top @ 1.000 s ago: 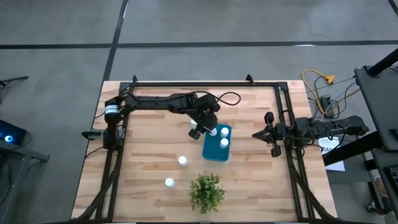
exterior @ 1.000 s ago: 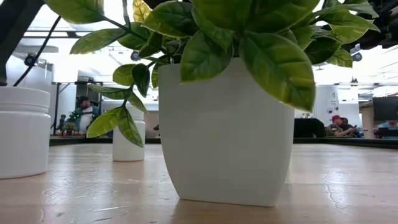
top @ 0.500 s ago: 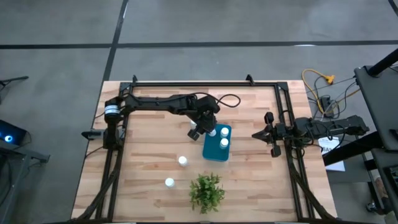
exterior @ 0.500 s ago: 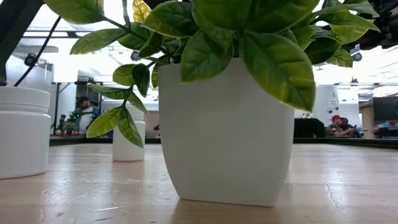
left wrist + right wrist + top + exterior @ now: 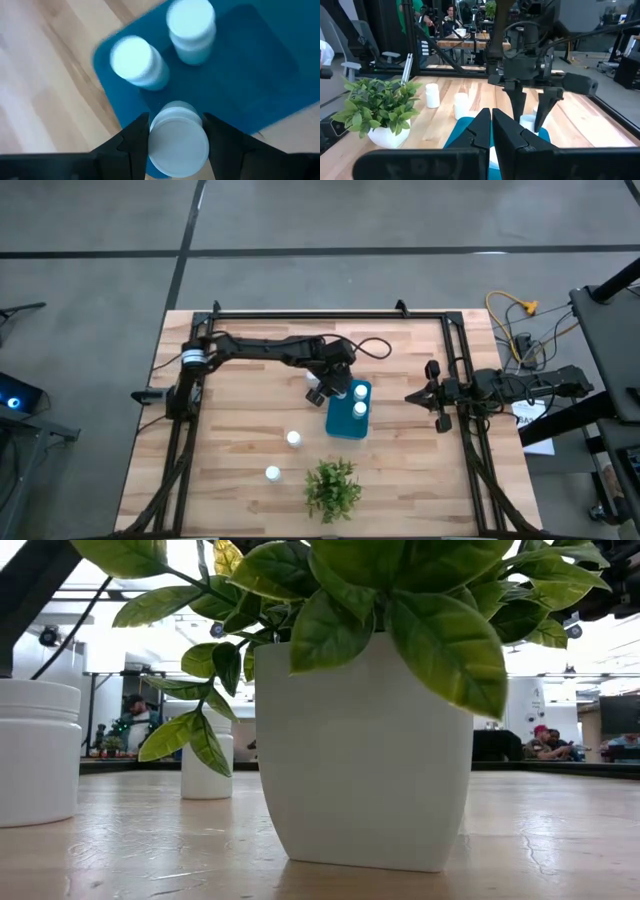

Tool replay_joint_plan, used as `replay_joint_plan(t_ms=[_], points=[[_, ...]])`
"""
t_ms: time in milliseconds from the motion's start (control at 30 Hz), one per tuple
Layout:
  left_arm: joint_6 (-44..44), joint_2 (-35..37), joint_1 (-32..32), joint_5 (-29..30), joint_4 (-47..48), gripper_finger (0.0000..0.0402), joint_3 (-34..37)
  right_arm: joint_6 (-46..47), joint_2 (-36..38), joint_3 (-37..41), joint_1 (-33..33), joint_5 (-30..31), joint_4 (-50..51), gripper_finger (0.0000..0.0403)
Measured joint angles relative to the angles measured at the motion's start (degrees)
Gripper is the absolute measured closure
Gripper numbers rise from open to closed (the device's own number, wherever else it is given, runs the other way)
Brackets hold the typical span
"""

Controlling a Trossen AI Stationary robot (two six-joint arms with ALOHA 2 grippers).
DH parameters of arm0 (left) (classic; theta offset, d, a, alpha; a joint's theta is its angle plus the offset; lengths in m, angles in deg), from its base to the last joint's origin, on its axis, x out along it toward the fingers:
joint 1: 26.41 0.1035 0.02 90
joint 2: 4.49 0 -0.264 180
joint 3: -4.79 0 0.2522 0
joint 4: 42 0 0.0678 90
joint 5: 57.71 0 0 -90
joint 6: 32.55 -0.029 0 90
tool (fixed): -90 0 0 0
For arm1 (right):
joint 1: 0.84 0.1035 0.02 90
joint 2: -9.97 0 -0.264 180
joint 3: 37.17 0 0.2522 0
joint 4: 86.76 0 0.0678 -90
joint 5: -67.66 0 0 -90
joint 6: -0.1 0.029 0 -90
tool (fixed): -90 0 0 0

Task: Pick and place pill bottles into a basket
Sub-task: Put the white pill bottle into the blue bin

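Above the far-left corner of the teal basket (image 5: 349, 410), the left gripper (image 5: 179, 131) is hanging from its outstretched arm, its two dark fingers (image 5: 134, 137) clamping a white pill bottle (image 5: 178, 140) by the cap. Two more pill bottles (image 5: 190, 30) are standing upright inside the basket, and another two (image 5: 293, 439) are sitting on the wooden table (image 5: 240, 430) near the potted plant (image 5: 332, 486). Off at the table's right edge, the right gripper (image 5: 491, 125) is waiting with its fingers pressed together.

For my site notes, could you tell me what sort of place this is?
Probably a robotics lab or workshop: a framed wooden table on a concrete floor, with seated people at benches behind.
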Motion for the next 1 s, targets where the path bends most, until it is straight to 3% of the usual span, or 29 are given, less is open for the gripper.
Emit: replay_joint_plan(t_ms=[1000], points=[[0.0, -3.4, 0.0, 1.1, 1.7, 0.0258, -0.7, 0.0, -0.3, 0.0, 0.0, 0.1, 0.8, 0.0394]])
